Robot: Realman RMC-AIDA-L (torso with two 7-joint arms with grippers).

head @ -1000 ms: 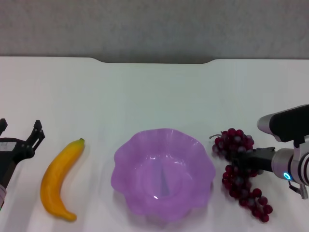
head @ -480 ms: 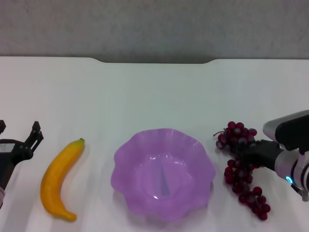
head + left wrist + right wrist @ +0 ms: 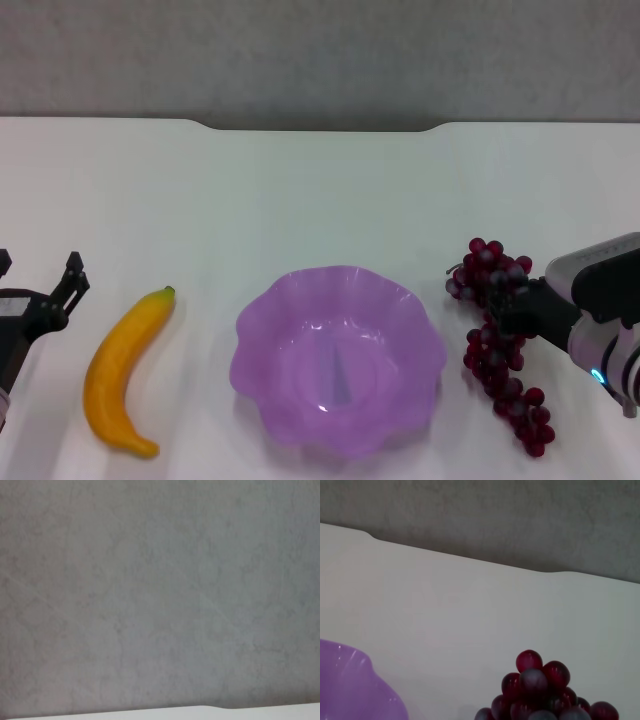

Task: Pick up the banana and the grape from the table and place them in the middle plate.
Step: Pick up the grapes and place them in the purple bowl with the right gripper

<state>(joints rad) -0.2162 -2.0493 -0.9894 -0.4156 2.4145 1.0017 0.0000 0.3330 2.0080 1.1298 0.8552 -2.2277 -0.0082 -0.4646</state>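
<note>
The yellow banana [image 3: 120, 372] lies on the white table [image 3: 300, 200], left of the purple scalloped middle plate [image 3: 250, 335]. My left gripper [image 3: 40, 272] stands open at the far left edge, a short way from the banana and not touching it. On the other side of the plate, the dark-red grape [image 3: 500, 350] bunch hangs with my right gripper [image 3: 515, 308] shut on its upper part. In the right wrist view the top of the grape [image 3: 540, 687] shows close up, with the plate's rim [image 3: 355, 690] off to one side.
The table's notched far edge [image 3: 320, 127] meets a grey wall behind. Bare tabletop stretches beyond the plate. The left wrist view shows only the wall and a sliver of table edge.
The right gripper has drawn back to the right and slightly up, carrying the grape bunch with it. The left gripper, the banana and the plate have stayed put.
</note>
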